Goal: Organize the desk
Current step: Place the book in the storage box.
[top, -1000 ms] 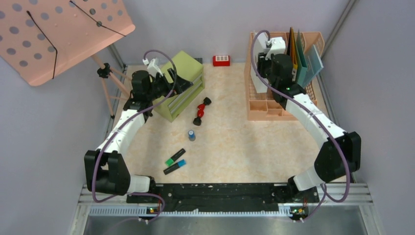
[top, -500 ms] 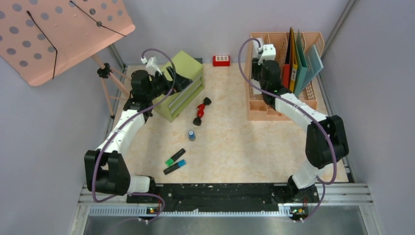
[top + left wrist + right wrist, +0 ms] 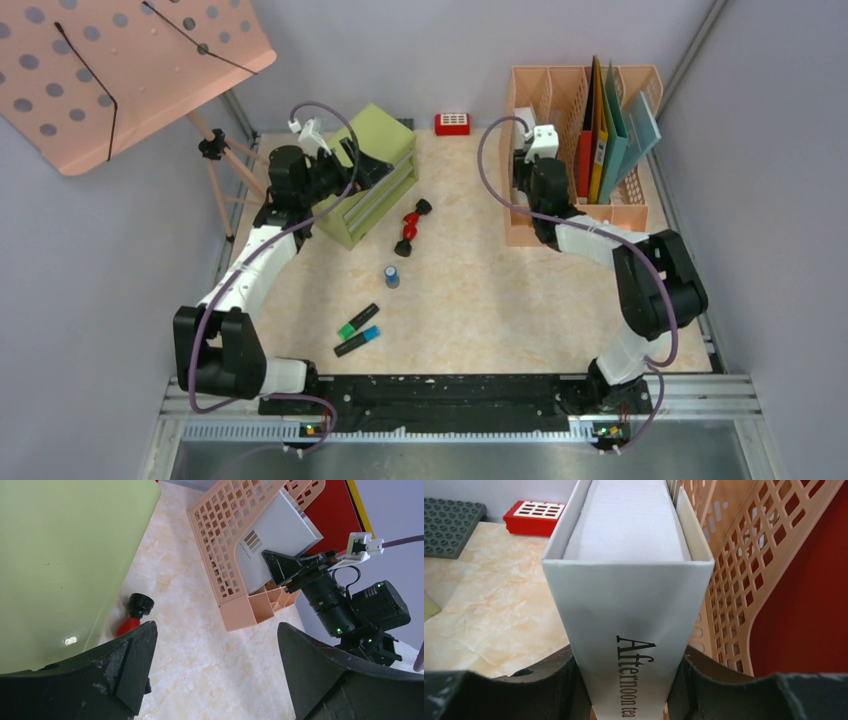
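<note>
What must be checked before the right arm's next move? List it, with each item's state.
1. Right gripper clamped on the white book: ok.
2. Book behind the outer lattice wall of the rack: ok.
3. Book's bottom edge seated in the rack: cannot tell.
4. Left gripper open, empty, beside the green cabinet: ok.
5. Desk tidy: not ok, markers lie loose.
</note>
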You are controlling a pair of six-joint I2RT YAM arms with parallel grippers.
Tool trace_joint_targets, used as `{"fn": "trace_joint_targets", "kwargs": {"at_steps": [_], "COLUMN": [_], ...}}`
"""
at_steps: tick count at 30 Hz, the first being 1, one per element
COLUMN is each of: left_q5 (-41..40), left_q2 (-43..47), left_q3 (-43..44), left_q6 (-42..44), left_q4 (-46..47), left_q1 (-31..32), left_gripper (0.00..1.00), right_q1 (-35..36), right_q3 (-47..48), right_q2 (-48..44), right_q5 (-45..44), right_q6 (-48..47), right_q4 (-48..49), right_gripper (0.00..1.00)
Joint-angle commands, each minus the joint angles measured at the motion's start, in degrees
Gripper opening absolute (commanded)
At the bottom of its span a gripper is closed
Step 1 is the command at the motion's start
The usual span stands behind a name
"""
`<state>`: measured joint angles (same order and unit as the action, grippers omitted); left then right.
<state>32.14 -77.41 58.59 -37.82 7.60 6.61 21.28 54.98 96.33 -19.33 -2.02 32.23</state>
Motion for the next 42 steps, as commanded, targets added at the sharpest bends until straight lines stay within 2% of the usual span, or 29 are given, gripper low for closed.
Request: {"fn": "trace_joint_targets", "kwargs": {"at_steps": [1,10,17,18,19,22,28,29,31,32,42], "left_q5": [0.5,0.3,0.1,0.1,0.1,0.0,1.0,1.3,1.5,1.4,-8.7], "left_q2": [0.6,1.2,1.6,1.6,1.8,2.1,3.0,3.2,3.8,4.2,10.2], "left_q3": [-0.6,-1.4,-1.4,-1.4,-1.4,-1.6,-0.5,0.3,1.7,2.3,7.4], "left_q6": [-0.2,0.6,1.4,1.5,1.6,2.0,3.7,4.6,6.9,8.0,19.9], "left_q4": [3.8,3.9,3.6,3.5,3.5,3.2,1.3,0.4,-2.0,-3.0,-17.5], "left_q1": [-0.1,-0.2,-0.2,-0.2,-0.2,-0.2,-0.2,-0.2,-0.2,-0.2,-0.2], "left_gripper": [0.95,0.95,0.95,0.95,0.95,0.95,0.96,0.96,0.97,0.97,0.99], "right_q1": [0.5,0.6,0.5,0.6,0.5,0.5,0.5,0.5,0.5,0.5,0.5], "right_q3": [-1.0,-3.7,0.7,0.8,0.6,-0.1,0.0,0.2,0.3,0.5,1.6], "right_q2": [0.7,3.0,7.1,7.4,7.5,7.2,2.6,1.2,-1.0,-2.2,-14.6], "right_q5": [-1.1,-2.1,-2.7,-2.4,-2.3,-1.9,0.8,1.2,2.0,2.6,10.1], "right_q6": [-2.3,-6.0,-6.7,-6.7,-6.5,-5.6,-0.5,0.0,0.6,0.8,-1.1], "right_q4": [12.0,24.6,21.7,21.5,21.4,21.0,13.4,11.5,8.9,7.4,-7.7], "right_gripper": [0.01,0.0,0.01,0.06,0.21,0.43,0.67,0.73,0.92,0.97,0.99]}}
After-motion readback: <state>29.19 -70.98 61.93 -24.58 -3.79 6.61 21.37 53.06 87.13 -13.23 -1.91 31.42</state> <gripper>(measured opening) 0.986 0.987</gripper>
